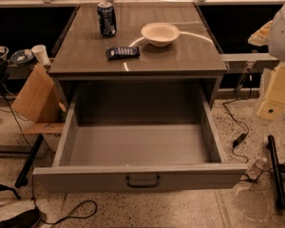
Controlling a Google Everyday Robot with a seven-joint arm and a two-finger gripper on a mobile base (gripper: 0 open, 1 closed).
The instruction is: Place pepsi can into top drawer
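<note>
Pepsi can (pixel 107 19) is standing upright on the cabinet top (pixel 180 56), back-left area, silver lid facing up, so it's not in the drawer yet. Top drawer (pixel 85 178) is sitting pulled out twd the camera, w/ its plain grey floor and side walls showing and the dark handle (pixel 143 181) sitting centred on the front panel. White bowl (pixel 160 33) is resting right of the can, near it but not touching. Flat dark snack packet (pixel 123 52) is lying in front of the can, closer to the front edge, apart from both can and bowl. Gripper (pixel 278 91) is hanging at the far right edge of the view, beside the cabinet's right side and above the floor, partly cut off by the frame; it's well apart from the can and holding nothing visible. Gripper state: fully open. Left of the cabinet a cardboard piece (pixel 35 96) is leaning against it, w/ a white cup (pixel 40 54) standing just behind. On the floor at right, a clear bottle (pixel 258 167) is lying near a black bar (pixel 277 170), w/ a cable (pixel 237 127) running btwn them and the cabinet.
</note>
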